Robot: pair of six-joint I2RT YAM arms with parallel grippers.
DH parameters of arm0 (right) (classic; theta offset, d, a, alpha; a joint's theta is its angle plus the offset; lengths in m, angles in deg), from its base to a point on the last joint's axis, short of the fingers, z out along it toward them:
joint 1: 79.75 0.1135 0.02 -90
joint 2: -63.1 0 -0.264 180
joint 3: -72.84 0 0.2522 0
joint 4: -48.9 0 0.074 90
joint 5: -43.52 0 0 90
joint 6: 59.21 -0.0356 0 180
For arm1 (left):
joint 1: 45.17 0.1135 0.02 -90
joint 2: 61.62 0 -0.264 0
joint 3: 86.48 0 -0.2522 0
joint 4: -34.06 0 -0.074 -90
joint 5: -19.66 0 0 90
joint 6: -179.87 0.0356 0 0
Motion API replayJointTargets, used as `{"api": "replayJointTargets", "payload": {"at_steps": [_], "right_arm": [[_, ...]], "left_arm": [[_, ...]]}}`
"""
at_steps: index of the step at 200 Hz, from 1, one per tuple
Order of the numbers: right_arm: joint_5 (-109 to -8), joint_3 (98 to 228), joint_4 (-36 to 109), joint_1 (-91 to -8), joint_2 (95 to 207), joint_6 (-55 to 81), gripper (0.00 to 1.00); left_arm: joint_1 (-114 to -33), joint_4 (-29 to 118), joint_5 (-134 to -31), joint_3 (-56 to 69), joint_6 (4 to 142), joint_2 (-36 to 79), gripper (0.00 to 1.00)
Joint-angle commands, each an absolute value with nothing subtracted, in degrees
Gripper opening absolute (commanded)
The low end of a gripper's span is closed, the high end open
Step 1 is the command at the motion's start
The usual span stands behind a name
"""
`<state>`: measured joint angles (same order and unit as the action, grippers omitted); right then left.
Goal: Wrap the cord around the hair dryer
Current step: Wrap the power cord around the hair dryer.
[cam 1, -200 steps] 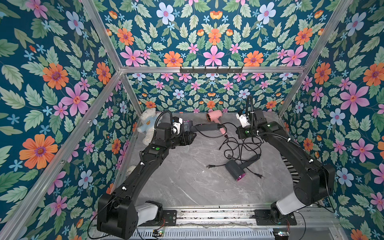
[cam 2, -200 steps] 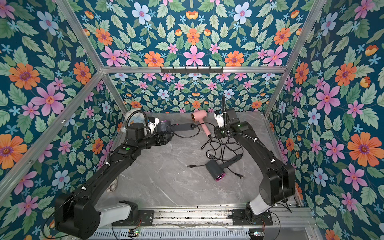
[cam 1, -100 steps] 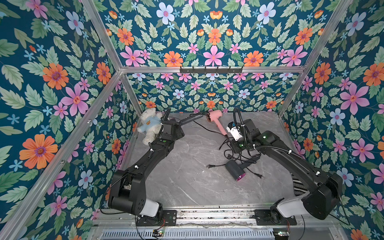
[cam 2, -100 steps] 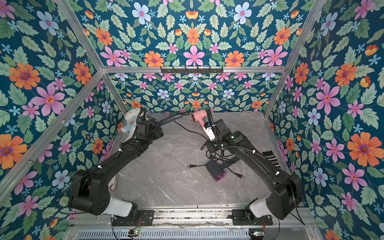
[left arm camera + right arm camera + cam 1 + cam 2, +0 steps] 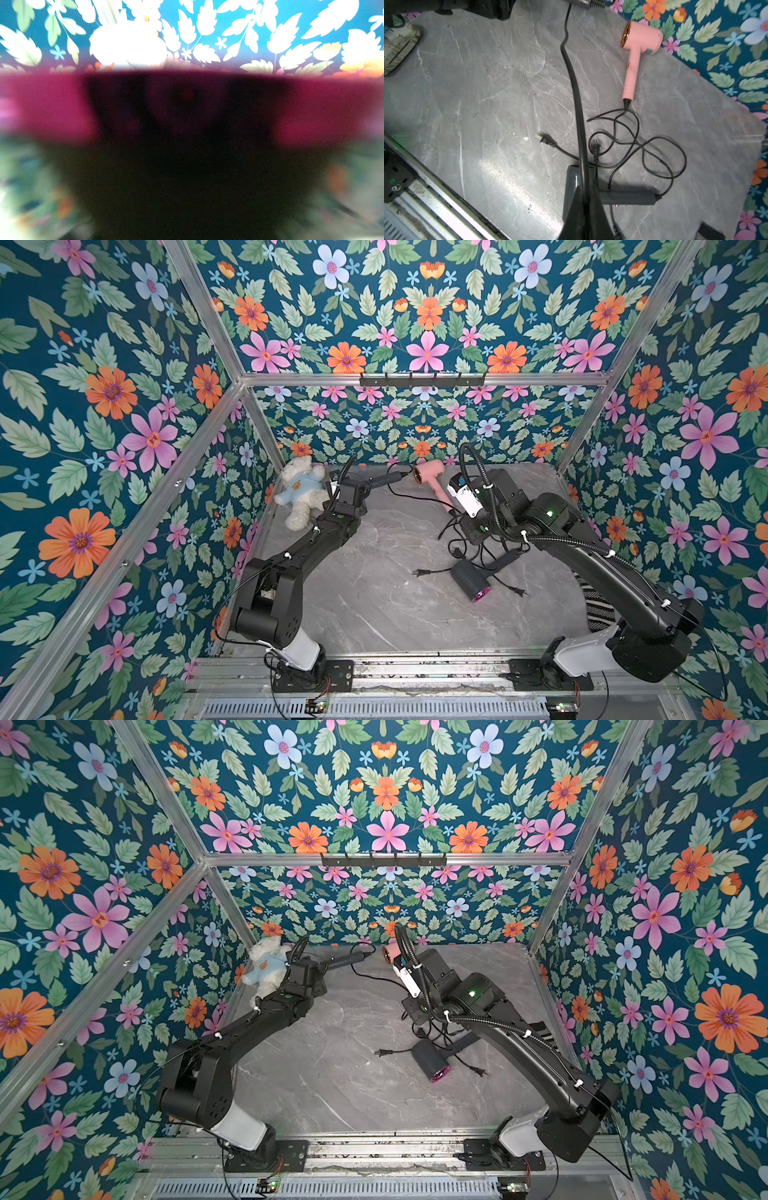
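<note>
Marbled tabletop (image 5: 374, 605) | left end effector (image 5: 362, 485) clamps dark hair dryer (image 5: 386, 479) | right end effector (image 5: 584, 217) pinches black cord (image 5: 572, 79)

Teddy bear (image 5: 301, 493) back left; rear dryer (image 5: 430, 472) behind front dryer (image 5: 468, 577), cords (image 5: 457, 549) between.

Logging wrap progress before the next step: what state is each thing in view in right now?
left gripper: jaws shut on the held dryer
right gripper: jaws shut on the cord
held dryer: off the table, handle bare
cord: unwrapped, strung from handle to right jaws
pink dryer: lying flat, unwrapped, unplugged
grey dryer: lying flat, unwrapped, unplugged
teddy bear: lying by the back wall
</note>
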<state>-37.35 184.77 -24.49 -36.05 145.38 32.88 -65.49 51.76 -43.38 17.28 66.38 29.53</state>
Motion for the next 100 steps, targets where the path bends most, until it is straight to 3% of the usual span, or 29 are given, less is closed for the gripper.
{"api": "replayJointTargets", "payload": {"at_steps": [1,64,100], "right_arm": [[-32.7,190.5,-29.1,-34.9,146.9,36.5,0.0],[-28.2,205.0,-29.0,-34.8,153.8,45.7,0.0],[-33.8,213.7,-28.0,-39.2,160.0,48.2,0.0]], "left_arm": [[-65.7,49.9,-38.7,16.7,70.4,29.8,0.0],[-66.6,51.3,-49.2,19.1,80.0,28.5,0.0],[-68.4,57.4,-59.1,20.9,85.6,25.3,0.0]]}}
